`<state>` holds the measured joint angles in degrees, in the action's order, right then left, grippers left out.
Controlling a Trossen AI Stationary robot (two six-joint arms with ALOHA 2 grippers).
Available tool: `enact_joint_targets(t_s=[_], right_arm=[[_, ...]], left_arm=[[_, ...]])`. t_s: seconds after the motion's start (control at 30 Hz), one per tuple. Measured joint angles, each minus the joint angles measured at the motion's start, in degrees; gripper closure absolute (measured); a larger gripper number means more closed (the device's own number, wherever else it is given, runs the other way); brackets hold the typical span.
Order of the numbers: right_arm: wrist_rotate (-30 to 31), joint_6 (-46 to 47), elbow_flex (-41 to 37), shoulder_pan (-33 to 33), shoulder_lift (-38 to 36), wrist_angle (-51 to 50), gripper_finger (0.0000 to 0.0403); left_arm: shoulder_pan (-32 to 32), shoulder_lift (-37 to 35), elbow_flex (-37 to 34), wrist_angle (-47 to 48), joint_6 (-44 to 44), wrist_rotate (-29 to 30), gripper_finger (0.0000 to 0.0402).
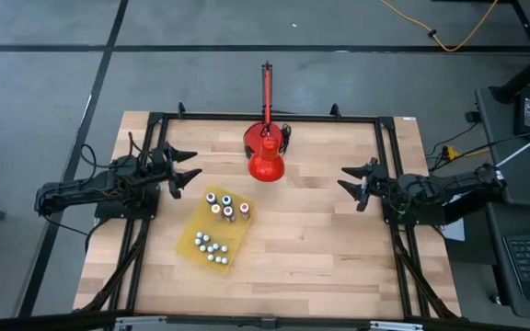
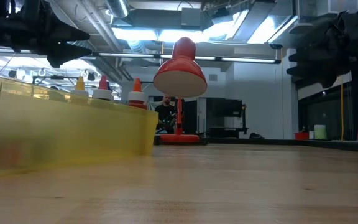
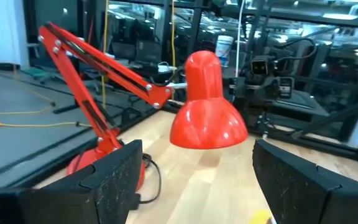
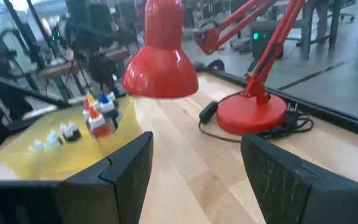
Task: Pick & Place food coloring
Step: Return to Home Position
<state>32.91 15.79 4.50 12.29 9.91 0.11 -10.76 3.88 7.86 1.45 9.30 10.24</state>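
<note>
The left claw (image 1: 191, 165) hangs released over the left edge of the desk (image 1: 320, 248), with nothing between its fingers. The right claw (image 1: 346, 181) hangs over the right side, also released and bare. They face each other, well apart.

The bottles (image 1: 221, 206) stand in the yellow bin (image 1: 188, 230). The bigger ones crowd its far end and the small pale-capped ones sit at its near end. The bin lies tilted on the left half of the desk, just beside and nearer than the left claw, and clear of the desk's edges.

A red lamp (image 1: 266, 164) stands at the far edge, mid-desk, its shade leaning in over the wood near the bin's far corner.

A black frame (image 1: 386, 156) runs along the sides and back. The right half and the near strip of the desk lie bare.
</note>
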Motion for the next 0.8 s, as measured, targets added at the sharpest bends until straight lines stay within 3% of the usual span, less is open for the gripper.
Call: enact_joint_targets(t_s=[0.1,0.27,0.8], right_arm=[[-0.5,-0.8,-4.1,-0.5,0.0,6.3,0.0159],[-1.6,-1.8,-4.1,-0.7,0.4,7.6,0.0159],[1.0,-0.9,-4.1,-3.2,1.9,4.5,0.0159]], left_arm=[[0.0,0.0,-0.8,-1.7,-1.1,0.7,0.0107],[0.0,-0.5,-7.4,-10.5,-1.1,0.7,0.0107],[0.0,-0.3,-7.4,-4.2,0.3,2.4,0.0107]])
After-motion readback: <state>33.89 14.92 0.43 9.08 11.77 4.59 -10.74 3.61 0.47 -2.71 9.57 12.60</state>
